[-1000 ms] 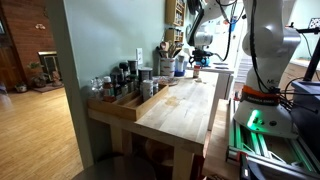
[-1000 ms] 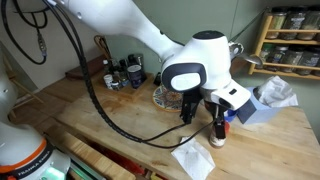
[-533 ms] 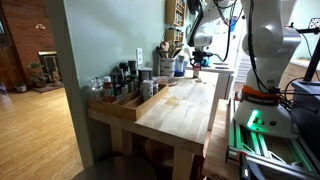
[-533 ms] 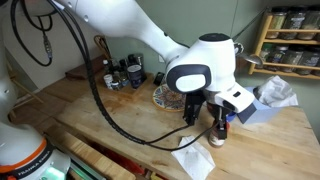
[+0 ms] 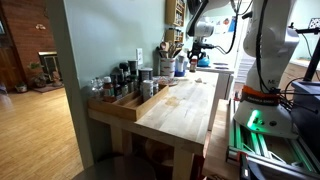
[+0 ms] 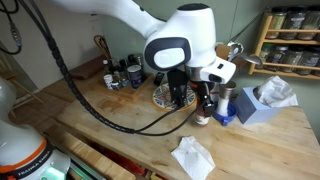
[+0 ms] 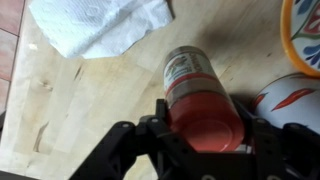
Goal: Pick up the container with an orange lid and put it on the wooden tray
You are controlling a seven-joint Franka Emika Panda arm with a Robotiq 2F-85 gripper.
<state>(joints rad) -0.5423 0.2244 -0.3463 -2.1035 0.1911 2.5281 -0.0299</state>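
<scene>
The container with an orange lid (image 7: 198,88) is a small labelled jar, and in the wrist view its lid fills the space between the jaws. My gripper (image 7: 205,130) is shut on the container, one finger on each side of it. In an exterior view the gripper (image 6: 197,98) holds the container (image 6: 203,110) just above the table, beside a patterned bowl. The wooden tray (image 5: 125,108) runs along the table's edge in an exterior view and carries several bottles and jars.
A crumpled paper towel (image 7: 100,25) lies on the table near the container, also seen in an exterior view as the paper towel (image 6: 192,157). A colourful bowl (image 7: 305,30) and a blue tissue box (image 6: 250,105) stand close by. Shelves with jars are behind.
The jaws have closed on the container. The arm has risen and carried it a little away from the tissue box, toward the bowl.
</scene>
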